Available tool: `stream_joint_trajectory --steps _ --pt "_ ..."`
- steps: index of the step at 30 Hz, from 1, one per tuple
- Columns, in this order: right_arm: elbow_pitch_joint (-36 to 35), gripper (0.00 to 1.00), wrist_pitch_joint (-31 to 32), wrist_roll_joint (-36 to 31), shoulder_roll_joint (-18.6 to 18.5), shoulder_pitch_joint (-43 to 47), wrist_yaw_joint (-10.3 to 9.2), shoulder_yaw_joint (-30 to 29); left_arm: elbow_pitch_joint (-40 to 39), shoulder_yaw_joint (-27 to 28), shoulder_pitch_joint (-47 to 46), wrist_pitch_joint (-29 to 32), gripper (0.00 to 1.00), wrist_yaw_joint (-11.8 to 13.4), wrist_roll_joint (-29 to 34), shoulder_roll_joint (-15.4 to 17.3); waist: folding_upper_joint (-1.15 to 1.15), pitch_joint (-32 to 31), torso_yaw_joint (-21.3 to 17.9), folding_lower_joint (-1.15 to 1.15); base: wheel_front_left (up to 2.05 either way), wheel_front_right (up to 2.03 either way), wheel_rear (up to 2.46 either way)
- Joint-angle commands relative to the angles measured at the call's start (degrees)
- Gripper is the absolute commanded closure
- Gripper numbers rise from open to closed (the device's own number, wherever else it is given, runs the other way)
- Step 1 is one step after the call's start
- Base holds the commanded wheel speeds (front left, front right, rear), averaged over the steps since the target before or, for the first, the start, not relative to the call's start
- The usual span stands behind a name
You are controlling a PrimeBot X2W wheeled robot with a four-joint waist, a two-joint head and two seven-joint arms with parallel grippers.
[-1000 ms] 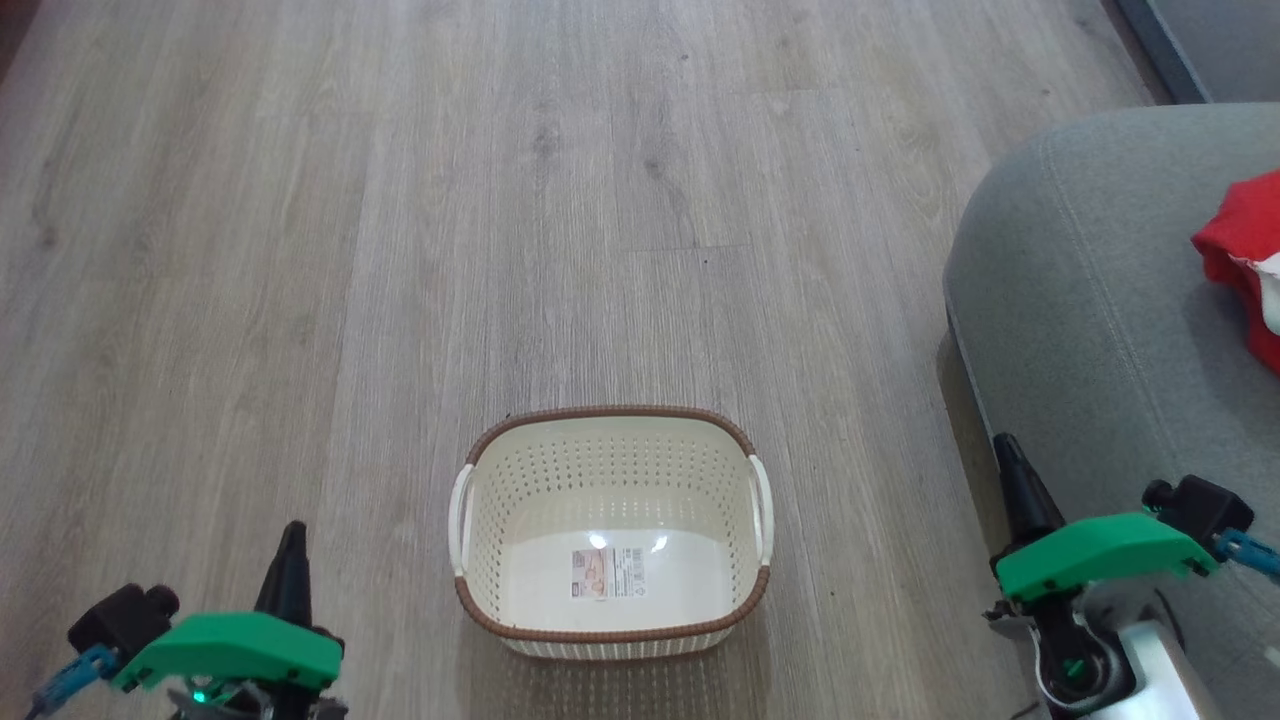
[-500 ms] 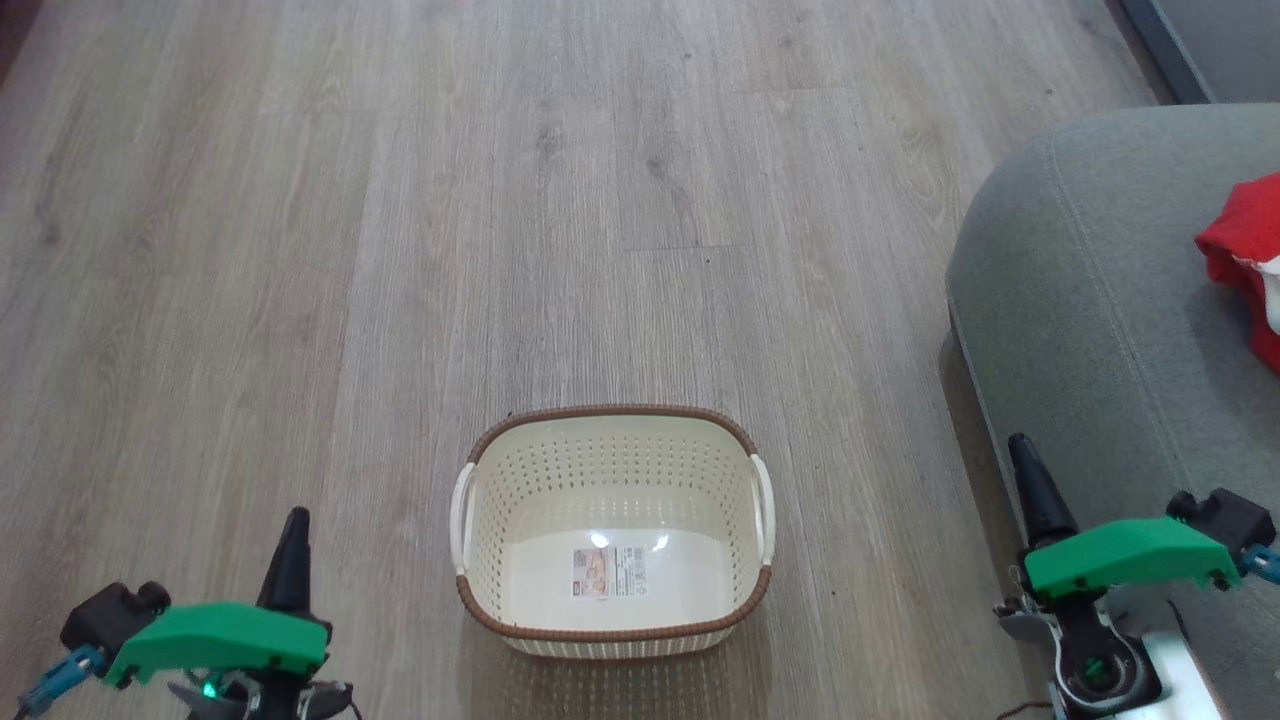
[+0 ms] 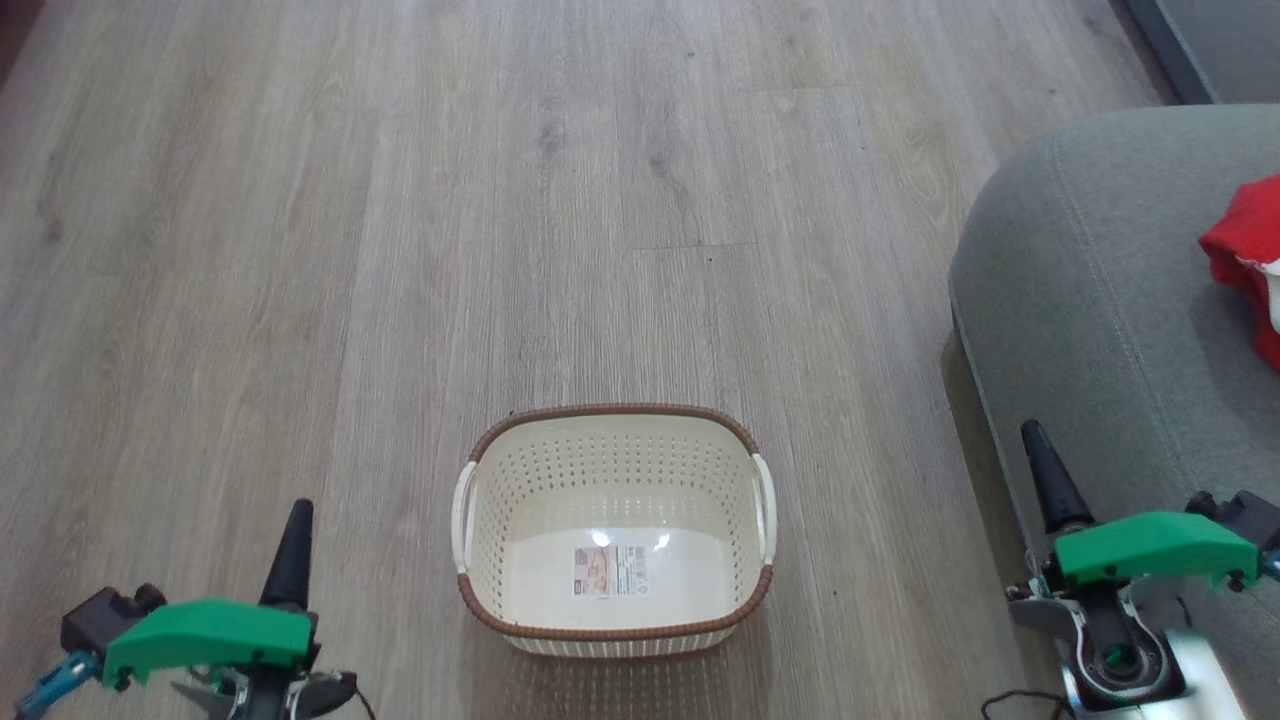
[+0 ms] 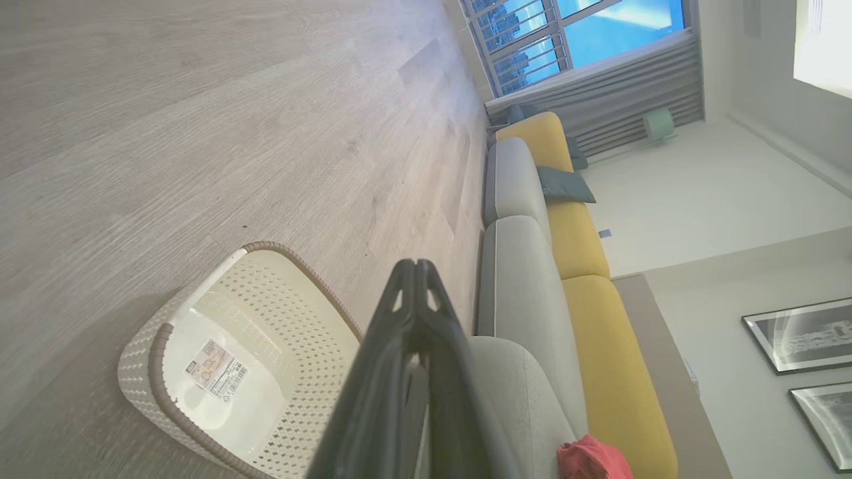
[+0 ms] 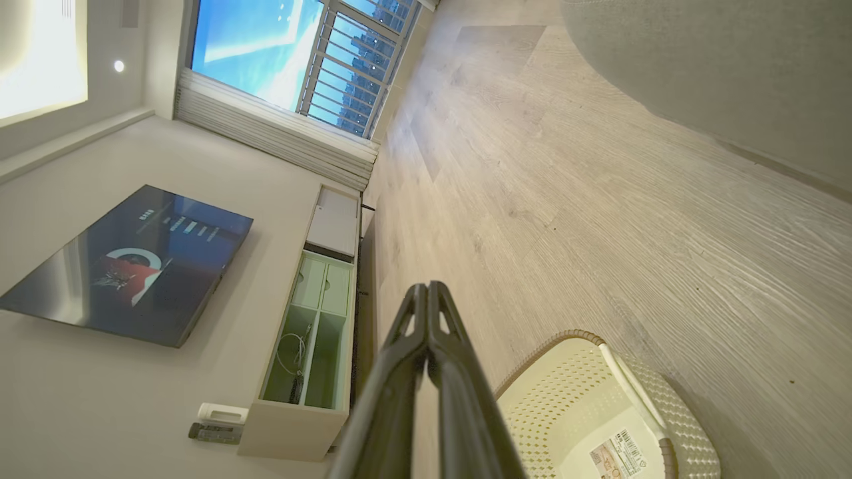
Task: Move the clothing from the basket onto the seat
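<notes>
Head view: basket [image 3: 612,410] sitting on wood floor [image 3: 400,250], label [image 3: 610,570] showing inside; left gripper [image 3: 298,518] and right gripper [image 3: 1036,448] flanking it, both pinched shut, holding nothing. Red clothing [image 3: 1243,250] lying on seat [image 3: 1100,300], far right.

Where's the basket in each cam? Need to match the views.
Head view: the basket sits bottom centre on the floor, opening up.
Left wrist view: the basket is lower left, partly behind the left gripper.
Right wrist view: the basket is in the lower right corner, right of the right gripper.
Shared landmark: the seat.
</notes>
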Motion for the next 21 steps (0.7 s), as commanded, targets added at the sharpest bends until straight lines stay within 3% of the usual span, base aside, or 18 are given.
stream_joint_trajectory --steps 1,21 --pt "-2.72 1.00 0.57 2.09 0.18 -0.65 0.00 0.34 -2.49 0.98 -3.21 0.57 1.00 -0.55 -2.16 0.73 0.00 0.01 0.03 0.00 0.00 0.00 0.00" --pt "-5.72 1.00 3.73 13.96 0.57 0.32 -0.01 -1.58 -4.02 1.12 -3.63 3.70 1.00 -1.10 -15.02 0.84 0.00 0.14 0.31 0.00 0.00 0.00 0.00"
